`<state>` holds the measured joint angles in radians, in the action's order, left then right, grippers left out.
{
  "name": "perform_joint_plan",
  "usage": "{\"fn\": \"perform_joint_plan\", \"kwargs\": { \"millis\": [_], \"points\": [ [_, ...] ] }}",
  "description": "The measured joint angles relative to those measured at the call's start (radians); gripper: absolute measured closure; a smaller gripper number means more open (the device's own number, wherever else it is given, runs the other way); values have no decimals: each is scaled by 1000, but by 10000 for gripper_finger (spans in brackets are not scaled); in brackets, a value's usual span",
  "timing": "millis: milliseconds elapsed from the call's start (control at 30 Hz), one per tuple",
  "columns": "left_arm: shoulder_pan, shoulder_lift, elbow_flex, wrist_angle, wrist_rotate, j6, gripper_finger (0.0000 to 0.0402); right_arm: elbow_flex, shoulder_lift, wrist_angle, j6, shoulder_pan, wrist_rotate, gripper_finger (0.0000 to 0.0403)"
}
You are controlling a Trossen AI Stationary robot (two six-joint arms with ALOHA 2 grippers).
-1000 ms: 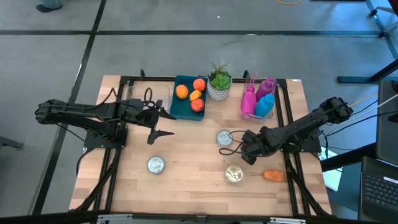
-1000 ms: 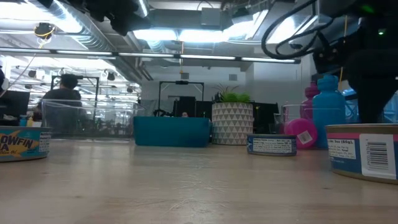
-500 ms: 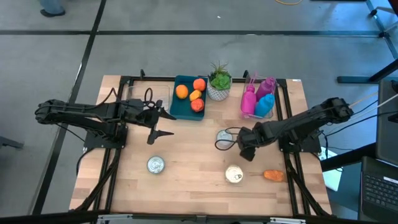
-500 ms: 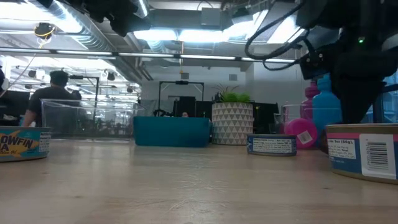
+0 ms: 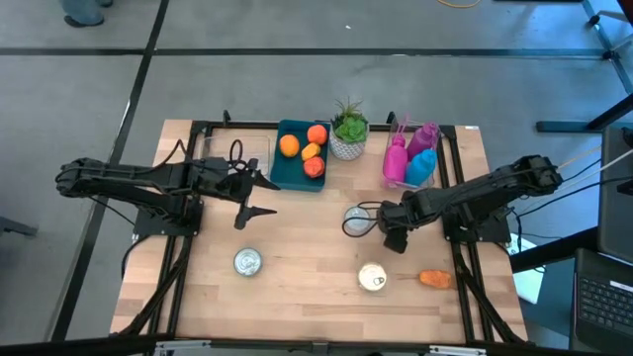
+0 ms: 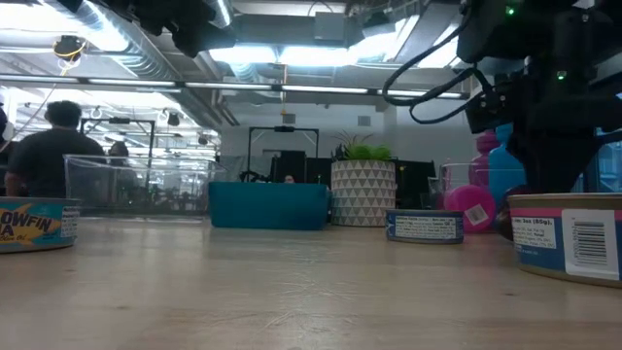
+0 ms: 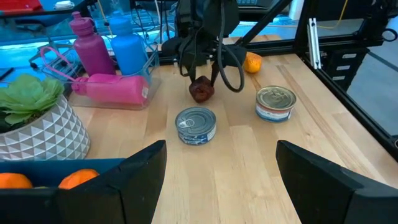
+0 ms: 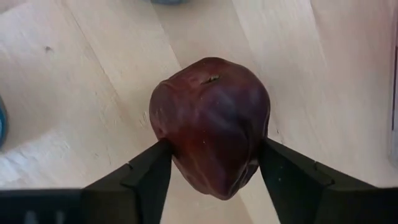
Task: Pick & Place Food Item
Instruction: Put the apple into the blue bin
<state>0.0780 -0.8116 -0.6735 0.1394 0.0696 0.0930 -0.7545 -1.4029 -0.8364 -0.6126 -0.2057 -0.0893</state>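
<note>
Right gripper clamps a dark red wrinkled fruit, just beside the round silver tin can. Left gripper, fingers spread wide, idles well apart from that can.

dark red fruit, teal tray, pink bottle, orange carrot

tray: left of potted plant, four fruits in it | bottles: right of plant | three cans: nearer the table's front edge than plant | carrot: front-right of plant
</note>
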Motion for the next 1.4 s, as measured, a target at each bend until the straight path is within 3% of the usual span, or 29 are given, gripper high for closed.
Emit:
{"fn": "perform_joint_plan", "kwargs": {
  "millis": [233, 500, 700, 833, 1133, 1300, 1400],
  "points": [
    [0, 0, 0, 0, 0, -1, 109, 2, -3, 119, -5, 2, -24, 239],
    [0, 0, 0, 0, -60, -1, 109, -38, -6, 189, -4, 2, -82, 207],
    [0, 0, 41, -45, -84, -9, 109, -141, -5, 193, 49, 2, -95, 217],
    [4, 0, 154, -235, -121, -55, 109, -242, -5, 203, 109, -1, -135, 226],
    [5, -6, 434, -907, -84, -129, 109, -431, -3, 354, 272, -1, -156, 209],
    [5, -51, 447, -1053, -66, -157, 109, -502, -3, 414, 336, -1, -154, 207],
    [5, -118, 413, -1121, -1, -132, 108, -521, -3, 432, 351, -1, -152, 207]
  ]
}}
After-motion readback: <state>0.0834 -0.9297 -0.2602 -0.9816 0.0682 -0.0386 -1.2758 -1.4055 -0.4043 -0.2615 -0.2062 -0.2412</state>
